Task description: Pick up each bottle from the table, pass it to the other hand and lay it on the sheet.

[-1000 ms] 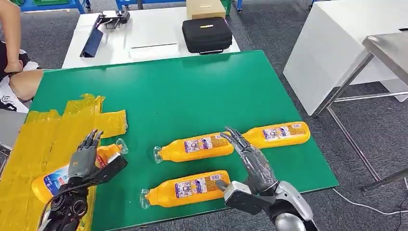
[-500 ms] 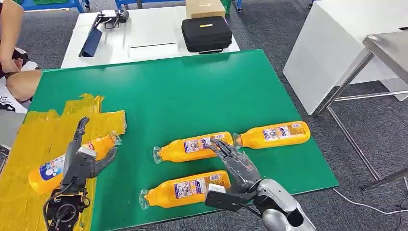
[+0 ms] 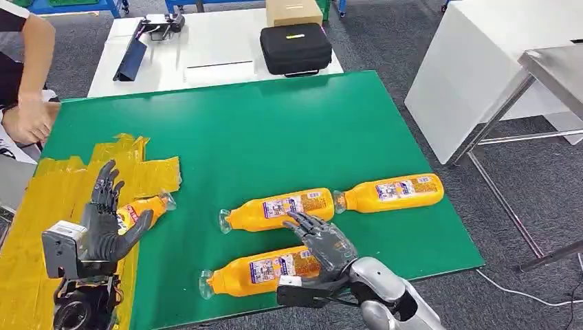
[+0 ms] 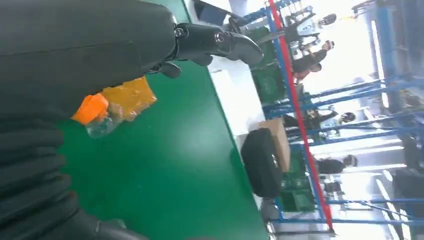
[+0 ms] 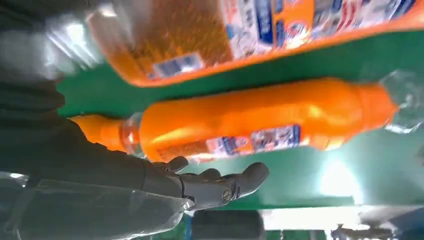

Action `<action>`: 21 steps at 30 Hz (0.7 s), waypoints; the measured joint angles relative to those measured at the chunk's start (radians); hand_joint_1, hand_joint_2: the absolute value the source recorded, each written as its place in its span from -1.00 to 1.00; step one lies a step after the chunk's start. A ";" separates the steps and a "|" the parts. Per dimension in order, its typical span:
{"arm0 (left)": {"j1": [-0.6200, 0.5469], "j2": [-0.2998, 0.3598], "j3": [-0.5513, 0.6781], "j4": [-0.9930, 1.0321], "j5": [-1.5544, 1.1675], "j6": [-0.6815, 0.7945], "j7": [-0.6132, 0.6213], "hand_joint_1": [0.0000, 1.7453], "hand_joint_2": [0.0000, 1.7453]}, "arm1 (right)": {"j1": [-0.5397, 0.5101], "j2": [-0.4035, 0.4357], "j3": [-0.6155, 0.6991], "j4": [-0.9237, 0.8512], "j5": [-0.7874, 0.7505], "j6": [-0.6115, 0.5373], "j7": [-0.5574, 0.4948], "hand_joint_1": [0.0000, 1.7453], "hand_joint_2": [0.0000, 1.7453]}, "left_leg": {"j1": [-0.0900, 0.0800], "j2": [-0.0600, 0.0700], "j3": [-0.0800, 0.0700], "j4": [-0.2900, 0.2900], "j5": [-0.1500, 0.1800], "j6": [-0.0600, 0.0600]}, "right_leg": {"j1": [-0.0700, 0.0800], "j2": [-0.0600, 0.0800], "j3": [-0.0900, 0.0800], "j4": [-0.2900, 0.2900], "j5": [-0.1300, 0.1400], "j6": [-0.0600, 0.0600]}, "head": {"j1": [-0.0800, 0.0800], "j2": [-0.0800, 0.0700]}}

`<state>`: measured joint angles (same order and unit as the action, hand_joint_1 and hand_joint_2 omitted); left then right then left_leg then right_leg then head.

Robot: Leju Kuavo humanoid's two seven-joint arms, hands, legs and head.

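Four orange bottles, clear-wrapped caps, white-blue labels, print too small to read. Three lie on green worktop (image 3: 275,130): near bottle (image 3: 265,269) under spread, empty right hand (image 3: 322,240), middle bottle (image 3: 278,209), right bottle (image 3: 392,190). Fourth bottle (image 3: 141,208) on yellow sheet (image 3: 62,192) behind released left hand (image 3: 103,223).

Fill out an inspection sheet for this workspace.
Surface: green table, yellow sheet taped over its left part.
Job's things: one bottle on the sheet; three bottles on the green: near, middle, far right.
Clutter: nothing seen.
Hands: left hand open over the sheet bottle; right hand open above the near bottle.
Cables: white cable on the floor, right.
Surroundings: white table with black case and box; a person at left; steel table at right.
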<state>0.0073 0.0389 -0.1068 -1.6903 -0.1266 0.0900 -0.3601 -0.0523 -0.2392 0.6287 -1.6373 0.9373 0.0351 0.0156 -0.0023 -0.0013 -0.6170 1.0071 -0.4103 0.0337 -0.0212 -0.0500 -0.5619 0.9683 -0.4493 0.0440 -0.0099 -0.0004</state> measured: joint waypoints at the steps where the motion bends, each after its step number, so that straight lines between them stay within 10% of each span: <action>1: 0.002 -0.001 0.000 -0.007 0.001 -0.003 0.000 -1.00 1.00 | -0.004 0.000 0.008 0.005 0.004 0.006 0.000 -1.00 1.00 | 0.000 0.000 0.000 0.000 0.000 0.000 | 0.000 0.000 0.000 0.000 0.000 0.000 | 0.000 0.000; 21: -0.005 -0.005 -0.025 -0.025 0.000 0.005 0.001 -1.00 1.00 | -0.031 0.021 0.095 0.070 0.014 0.072 0.017 -1.00 1.00 | 0.000 0.000 0.000 0.000 0.000 0.000 | 0.000 0.000 -0.001 0.000 0.000 0.000 | 0.000 0.000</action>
<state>0.0025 0.0343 -0.1316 -1.7151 -0.1270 0.0950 -0.3590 -0.0835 -0.2186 0.7237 -1.5671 0.9510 0.1072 0.0324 -0.0023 -0.0011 -0.6171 1.0071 -0.4103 0.0337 -0.0213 -0.0500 -0.5624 0.9683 -0.4493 0.0440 -0.0099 0.0000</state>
